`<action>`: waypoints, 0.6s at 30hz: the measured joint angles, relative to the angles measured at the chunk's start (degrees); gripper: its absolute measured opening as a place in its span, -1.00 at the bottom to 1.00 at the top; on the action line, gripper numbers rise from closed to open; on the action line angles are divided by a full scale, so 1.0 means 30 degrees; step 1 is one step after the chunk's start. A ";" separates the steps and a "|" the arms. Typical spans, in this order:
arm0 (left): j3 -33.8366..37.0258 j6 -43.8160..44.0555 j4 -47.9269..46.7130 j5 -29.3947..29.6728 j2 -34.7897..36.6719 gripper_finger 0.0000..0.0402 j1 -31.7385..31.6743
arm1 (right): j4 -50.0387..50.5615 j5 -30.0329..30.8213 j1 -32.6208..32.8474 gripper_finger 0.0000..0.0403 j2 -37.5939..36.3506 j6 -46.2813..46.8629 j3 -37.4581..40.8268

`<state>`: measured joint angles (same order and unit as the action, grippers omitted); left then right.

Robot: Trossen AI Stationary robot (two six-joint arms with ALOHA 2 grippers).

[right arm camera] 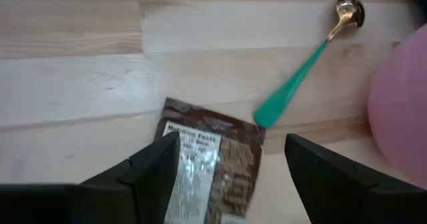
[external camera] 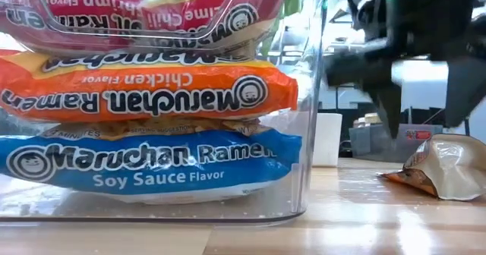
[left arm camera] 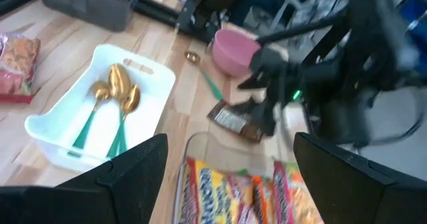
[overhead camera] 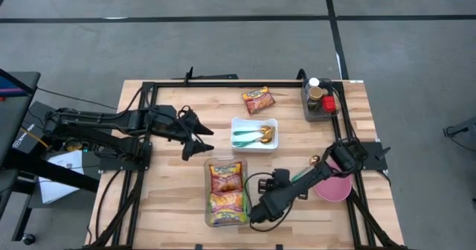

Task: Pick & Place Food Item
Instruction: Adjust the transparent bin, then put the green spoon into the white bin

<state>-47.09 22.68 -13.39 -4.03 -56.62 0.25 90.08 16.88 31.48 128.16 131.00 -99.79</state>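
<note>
ramen bin [external camera: 304,133] nearest, right tool [right arm camera: 230,177] spread over brown packet [right arm camera: 213,161]

you're looking at a wooden table [overhead camera: 171,205] carrying a clear ramen bin [overhead camera: 225,193], white spoon tray [overhead camera: 253,133], brown snack packet [right arm camera: 212,159], loose ramen packet [overhead camera: 257,100], pink bowl [overhead camera: 332,188], green-handled spoon [right arm camera: 303,78] and condiment caddy [overhead camera: 320,101].

Top-down: left gripper [overhead camera: 198,137] hangs w/ fingers apart just left of the white tray [overhead camera: 254,122] holding spoons [overhead camera: 253,136]. Right gripper [overhead camera: 258,214] is low, right beside the clear bin [overhead camera: 207,193] of ramen packs [overhead camera: 226,193]. Pink bowl [overhead camera: 333,190] near right edge, loose ramen pack [overhead camera: 257,100] up top.
</note>
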 joint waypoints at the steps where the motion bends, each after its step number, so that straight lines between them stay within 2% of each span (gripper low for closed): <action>1: 0.0000 -0.0114 -0.0268 0.0000 0.0000 0.59 0.0000 | 0.0008 0.0057 0.0001 0.32 -0.0326 -0.0003 -0.0007; 12: 0.0000 -0.0405 -0.0538 -0.0115 0.0000 0.59 0.0035 | -0.0058 0.2469 -0.0838 0.32 -0.3614 0.0041 0.0011; 18: 0.0000 -0.0609 -0.0334 -0.0123 0.0000 0.59 0.0080 | -0.0028 0.2447 -0.2047 0.32 -0.5332 -0.1107 0.1696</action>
<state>-47.09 20.85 -14.39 -4.40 -56.62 0.49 90.00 24.22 25.34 112.16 127.68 -94.70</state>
